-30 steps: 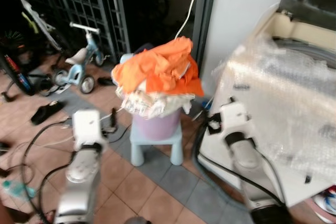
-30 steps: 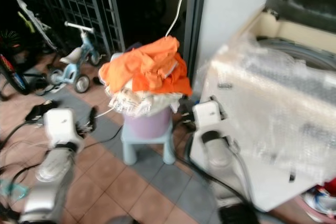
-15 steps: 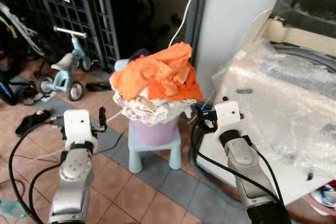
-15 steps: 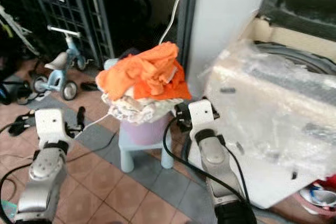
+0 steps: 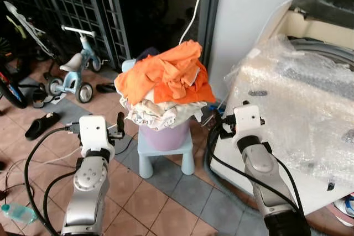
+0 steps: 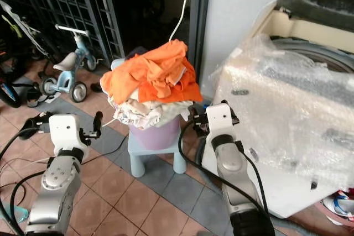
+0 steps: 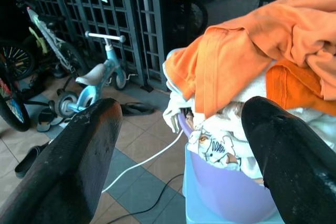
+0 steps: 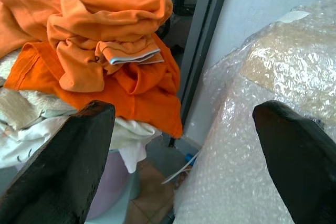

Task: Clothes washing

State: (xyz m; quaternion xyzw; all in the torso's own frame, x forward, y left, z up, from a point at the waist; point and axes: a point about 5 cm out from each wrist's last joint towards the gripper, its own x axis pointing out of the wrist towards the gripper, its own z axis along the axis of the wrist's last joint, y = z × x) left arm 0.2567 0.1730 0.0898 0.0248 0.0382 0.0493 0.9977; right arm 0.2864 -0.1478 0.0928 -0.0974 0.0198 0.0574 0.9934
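In the left eye view, a heap of orange clothes is seen piled over paler laundry in a lilac basket, which stands on a small light-blue stool on the tiled floor. The left hand is held just left of the basket and the right hand just right of it, neither touching the clothes. To the right, a washing machine wrapped in bubble wrap is seen; at the far left, a blue tricycle stands before a dark metal grille. In the left wrist view, the left hand's fingers are shown spread wide apart, with the orange clothes and basket framed between them, nothing held. In the right wrist view, the right hand's fingers are likewise spread wide and empty, the orange clothes lying beyond one finger and the bubble wrap near the other.
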